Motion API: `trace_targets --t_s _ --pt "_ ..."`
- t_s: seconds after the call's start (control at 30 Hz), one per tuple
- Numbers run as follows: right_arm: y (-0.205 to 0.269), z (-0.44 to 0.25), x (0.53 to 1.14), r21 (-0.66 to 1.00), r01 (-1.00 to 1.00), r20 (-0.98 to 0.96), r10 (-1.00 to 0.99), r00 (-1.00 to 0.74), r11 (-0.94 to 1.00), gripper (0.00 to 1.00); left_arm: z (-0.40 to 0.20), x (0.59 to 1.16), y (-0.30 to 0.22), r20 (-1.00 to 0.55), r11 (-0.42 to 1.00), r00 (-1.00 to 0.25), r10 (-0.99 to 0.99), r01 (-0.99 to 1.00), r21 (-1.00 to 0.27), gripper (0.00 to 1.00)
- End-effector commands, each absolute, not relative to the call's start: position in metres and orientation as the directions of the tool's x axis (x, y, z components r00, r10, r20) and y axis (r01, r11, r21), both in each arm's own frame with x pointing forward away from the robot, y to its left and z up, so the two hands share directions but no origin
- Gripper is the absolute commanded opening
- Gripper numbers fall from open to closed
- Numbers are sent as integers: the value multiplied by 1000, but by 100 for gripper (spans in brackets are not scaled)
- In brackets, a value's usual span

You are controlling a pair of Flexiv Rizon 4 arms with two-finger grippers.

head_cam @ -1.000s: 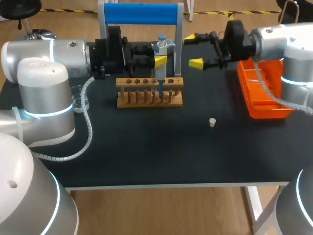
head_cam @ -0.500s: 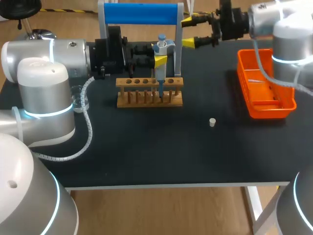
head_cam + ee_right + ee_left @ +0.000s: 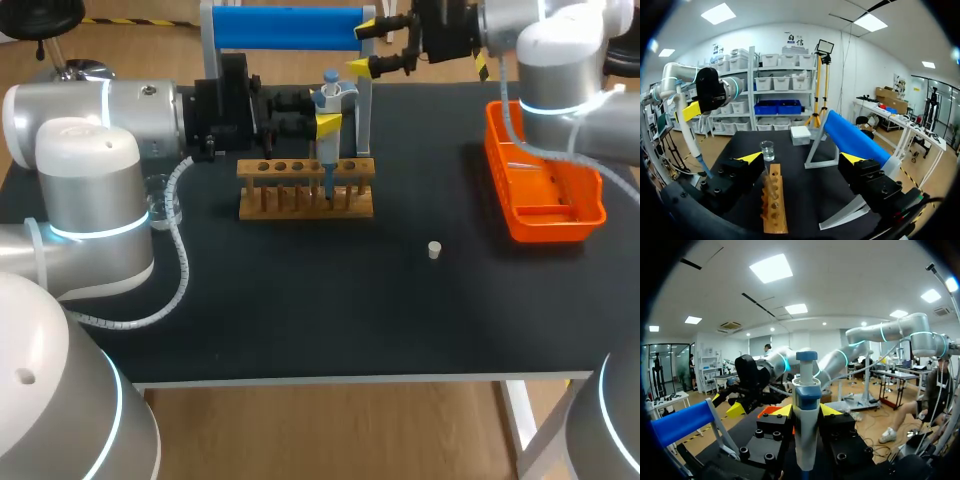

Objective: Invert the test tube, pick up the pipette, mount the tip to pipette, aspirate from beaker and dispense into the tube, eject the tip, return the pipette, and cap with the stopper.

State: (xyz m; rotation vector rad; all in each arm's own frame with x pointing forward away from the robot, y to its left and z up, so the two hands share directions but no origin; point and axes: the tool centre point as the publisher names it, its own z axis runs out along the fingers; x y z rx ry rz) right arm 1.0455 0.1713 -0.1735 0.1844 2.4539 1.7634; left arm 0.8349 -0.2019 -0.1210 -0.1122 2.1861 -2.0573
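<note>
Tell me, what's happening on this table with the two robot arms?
The left gripper is shut on a blue-and-white pipette, held upright with its lower end in the air, clear of the wooden test tube rack. The right gripper hangs open and empty beside the blue-barred stand at the back. A small white stopper lies loose on the black table.

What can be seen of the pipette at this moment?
The pipette stands upright, clamped between the yellow tips of the left claw. It has a blue plunger knob on top, a pale grey body and a blue lower shaft, whose end hangs in the air, clear of the wooden rack.
</note>
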Motion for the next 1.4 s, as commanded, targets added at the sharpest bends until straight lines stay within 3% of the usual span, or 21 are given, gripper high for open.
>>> trace_targets --t_s 0.03,1.4 --pt "177 -172 1051 945 36 -22 172 -985 326 100 -121 834 -203 -50 63 -987 -152 41 -997 0" --pt "187 -173 1069 929 56 -28 221 -975 365 100 -121 834 -203 -50 63 -987 -152 41 -997 0"
